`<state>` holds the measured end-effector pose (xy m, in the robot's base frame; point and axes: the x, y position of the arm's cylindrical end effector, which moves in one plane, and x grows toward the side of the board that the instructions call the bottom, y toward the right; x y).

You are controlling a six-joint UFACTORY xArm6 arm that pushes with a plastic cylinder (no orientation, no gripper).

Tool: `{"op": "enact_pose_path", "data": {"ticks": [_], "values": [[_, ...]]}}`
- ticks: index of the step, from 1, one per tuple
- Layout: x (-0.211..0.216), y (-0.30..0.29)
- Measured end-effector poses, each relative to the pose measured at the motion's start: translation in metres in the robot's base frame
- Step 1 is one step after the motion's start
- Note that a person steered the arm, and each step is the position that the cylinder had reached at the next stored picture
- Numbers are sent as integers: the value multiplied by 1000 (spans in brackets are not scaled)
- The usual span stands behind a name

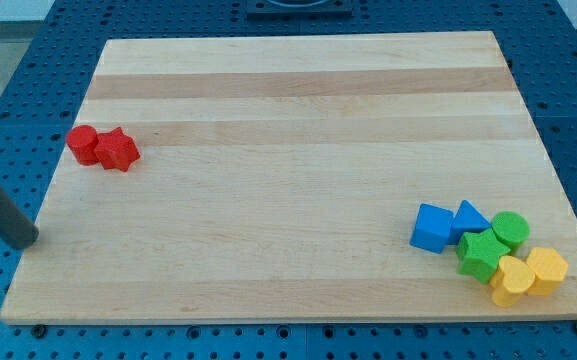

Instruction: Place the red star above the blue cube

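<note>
Step in hand, by our judgement: the approach. Our tip [26,240] stands at the board's left edge, below and to the left of the red star [118,150], well apart from it and touching no block. We carry no pincer, only a bare rod, so nothing is gripped.

The red star lies near the wooden board's [288,120] left edge, touching a red cylinder [83,144] on its left side. The blue cube [432,227] sits far to the star's right and lower, leftmost in a cluster with a blue triangle [471,218], a green cylinder [511,229], a green star [482,255], a yellow heart [511,281] and a yellow hexagonal block [547,270].

Next move, as we judge it: bring our tip to the star's left side without carrying the red cylinder along, then push rightward across the board, stopping above the cube.

Surface: pale wooden planks, bare between the two groups. Surroundings: a blue perforated table [28,70] around the board.
</note>
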<state>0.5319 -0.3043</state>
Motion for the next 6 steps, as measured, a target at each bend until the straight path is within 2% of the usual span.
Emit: {"op": "enact_pose_path", "data": {"ticks": [2, 4, 6], "values": [[-75, 6], [-87, 45], [-124, 73]]}}
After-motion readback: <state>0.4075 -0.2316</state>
